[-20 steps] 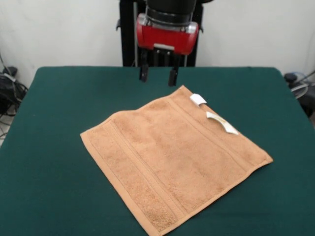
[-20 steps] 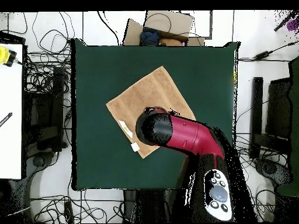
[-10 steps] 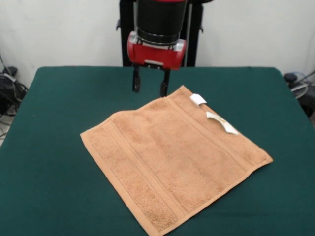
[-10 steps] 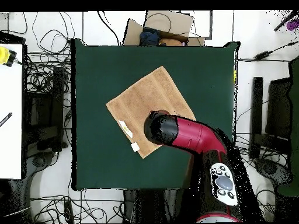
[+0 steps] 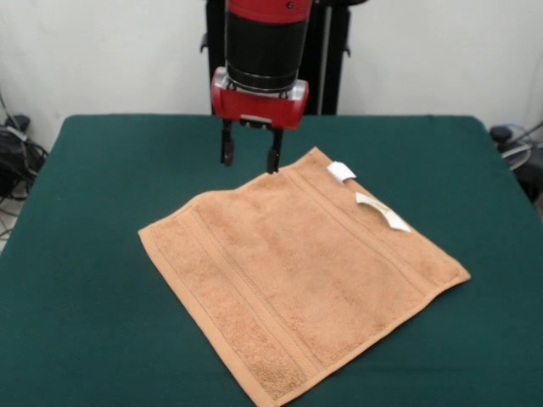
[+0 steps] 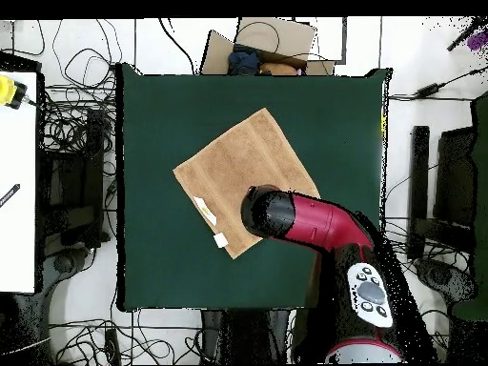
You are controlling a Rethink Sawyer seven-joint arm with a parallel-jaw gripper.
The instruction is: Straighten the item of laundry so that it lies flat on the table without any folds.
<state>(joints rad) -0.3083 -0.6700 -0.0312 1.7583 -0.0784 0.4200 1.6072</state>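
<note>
The item of laundry point(image 5: 297, 263), an orange-tan towel with woven border bands, lies spread flat and turned like a diamond on the green table point(image 5: 102, 170). Two small white tags sit on its far right edge. My gripper point(image 5: 249, 157) hangs open well above the towel, left of the tagged corner, with nothing between its fingers. From overhead the towel point(image 6: 238, 162) shows mid-table and the red arm point(image 6: 305, 221) covers part of its lower right edge; the gripper itself is hidden under the arm there.
Cables and equipment crowd the floor around the table point(image 6: 162, 105) on all sides. A white bench point(image 6: 17, 181) stands at the left in the overhead view. A cardboard box point(image 6: 272, 43) sits beyond the table's top edge.
The arm has shifted left and come lower in the front view, bringing the open gripper down closer to the towel, still well above it. The towel has not moved.
</note>
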